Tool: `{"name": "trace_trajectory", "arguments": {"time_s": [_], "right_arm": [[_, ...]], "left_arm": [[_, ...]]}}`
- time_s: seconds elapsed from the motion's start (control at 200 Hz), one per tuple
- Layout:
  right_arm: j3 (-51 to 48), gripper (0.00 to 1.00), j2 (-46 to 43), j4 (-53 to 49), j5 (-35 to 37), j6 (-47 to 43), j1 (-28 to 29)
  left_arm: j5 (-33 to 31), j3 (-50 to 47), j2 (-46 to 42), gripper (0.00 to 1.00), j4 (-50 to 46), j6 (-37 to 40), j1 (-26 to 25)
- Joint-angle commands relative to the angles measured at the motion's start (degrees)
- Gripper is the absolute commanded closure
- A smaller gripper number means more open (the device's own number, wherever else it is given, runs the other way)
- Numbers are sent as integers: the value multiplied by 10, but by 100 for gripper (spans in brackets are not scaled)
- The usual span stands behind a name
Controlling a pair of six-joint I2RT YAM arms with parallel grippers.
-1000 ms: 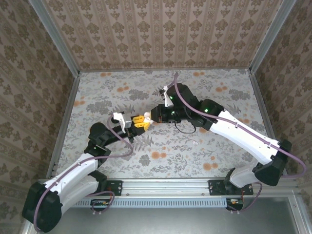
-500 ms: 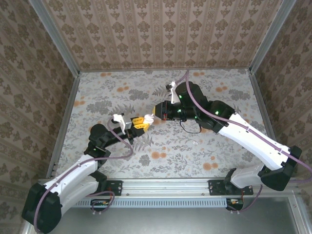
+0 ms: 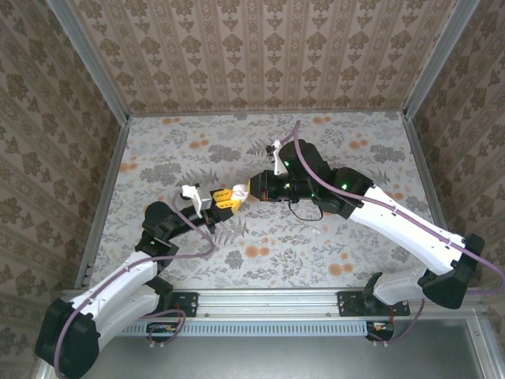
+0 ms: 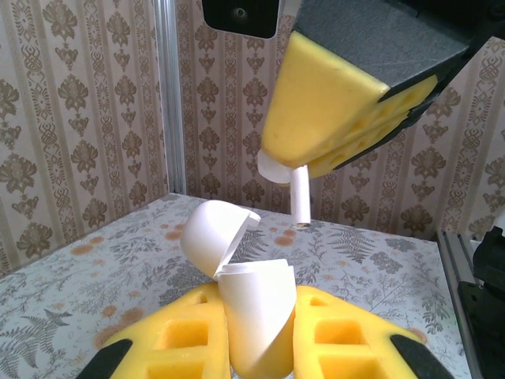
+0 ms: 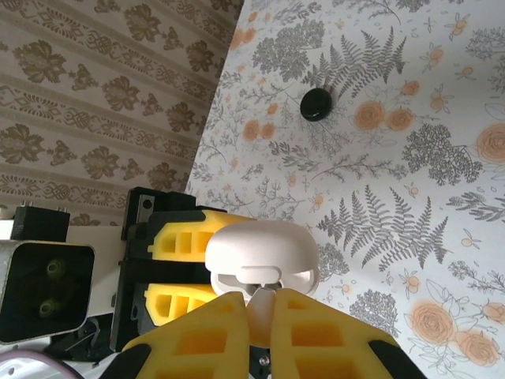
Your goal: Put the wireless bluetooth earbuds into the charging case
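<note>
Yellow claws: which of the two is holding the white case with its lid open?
The left gripper, lowest in its own wrist view, clamps the open charging case; the right gripper above it pinches a small white stemmed earbud instead.

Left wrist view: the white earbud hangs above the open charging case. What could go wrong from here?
1. The earbud, pinched at its head by the right pincer, hangs stem down; if it comes down off line, it may jam on the rim of the charging case.
2. The right pincer's wide fingers could knock the open lid.
3. Only the left pincer grips the smooth case; a push might twist it loose.
</note>
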Motion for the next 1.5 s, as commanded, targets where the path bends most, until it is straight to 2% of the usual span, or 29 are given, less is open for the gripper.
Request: {"name": "trace_trajectory", "arguments": {"time_s": [0.0,0.655,1.16,1.495], "right_arm": [[-4,90,0,15,19,7,3],[18,90,25,23,11,1,1],[16,89,63,-4,-65,19,-15],[10,89,77,13,-108,32,-39]], "left_arm": [[0,-1,-14,100,29,-2,0],[2,6,-19,100,36,-10,-2],[7,14,-8,100,42,-12,-2],[2,12,-9,100,60,-22,-3]]}}
